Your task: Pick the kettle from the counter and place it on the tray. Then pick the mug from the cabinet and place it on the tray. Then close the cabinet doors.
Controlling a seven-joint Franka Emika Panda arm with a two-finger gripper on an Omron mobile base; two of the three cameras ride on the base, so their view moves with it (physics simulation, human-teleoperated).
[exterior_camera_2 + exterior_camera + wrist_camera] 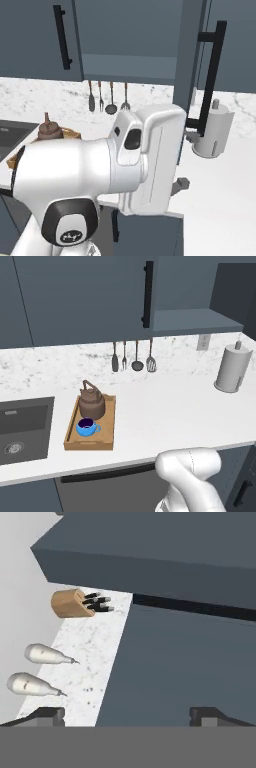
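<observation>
The kettle point(91, 401) and the mug point(86, 427) both sit in the tray point(108, 426), which lies on the counter point(170, 411) near its front edge, just right of the sink point(25, 428); the kettle is at the tray's back end and the mug in front of it, the two close together. So the first two parts of the task look done, and what remains is the cabinet doors. In the left base view the left door point(85, 296) appears shut or nearly so, its black handle point(148, 293) at its right edge, while the shelf point(195, 321) beside it lies open. In the right base view the right door point(192, 55) stands swung out toward the robot, seen edge-on, its bar handle point(210, 80) in front of the paper-towel roll point(214, 132). That door at least has yet to be closed. The gripper point(127, 714) is spread wide with nothing between its tips, and faces a flat dark panel, the front of the closed cabinet beyond the open door, with a strip of counter, a knife block point(72, 603) and two pale bottles point(37, 669) off to one side. Whether the tips touch the panel I cannot tell. A push on the open door's outer face looks like the next step.
</observation>
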